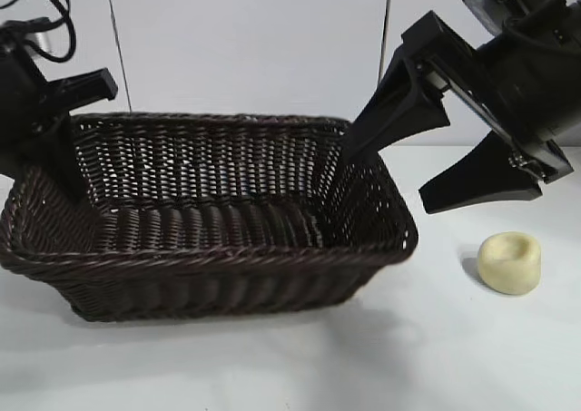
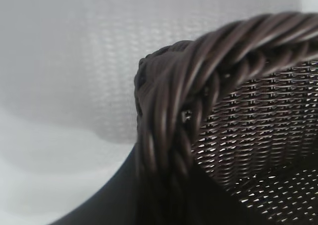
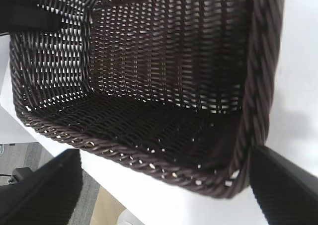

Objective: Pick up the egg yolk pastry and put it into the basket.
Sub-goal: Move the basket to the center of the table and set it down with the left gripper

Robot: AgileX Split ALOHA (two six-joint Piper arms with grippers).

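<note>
Basket [image 1: 209,239] is held up off white table [image 1: 454,357], interior bare. Right gripper [image 1: 398,175] hangs above basket's right end, jaws spread wide, holding nothing. Left gripper [image 1: 64,130] is at basket's left rim, clenched on the braided edge. Egg yolk pastry [image 1: 510,262] lies on table right of basket, apart from its wall, open tabletop all round it.

exterior: level, frontal — wrists: close — shared: basket [image 1: 209,248]
</note>
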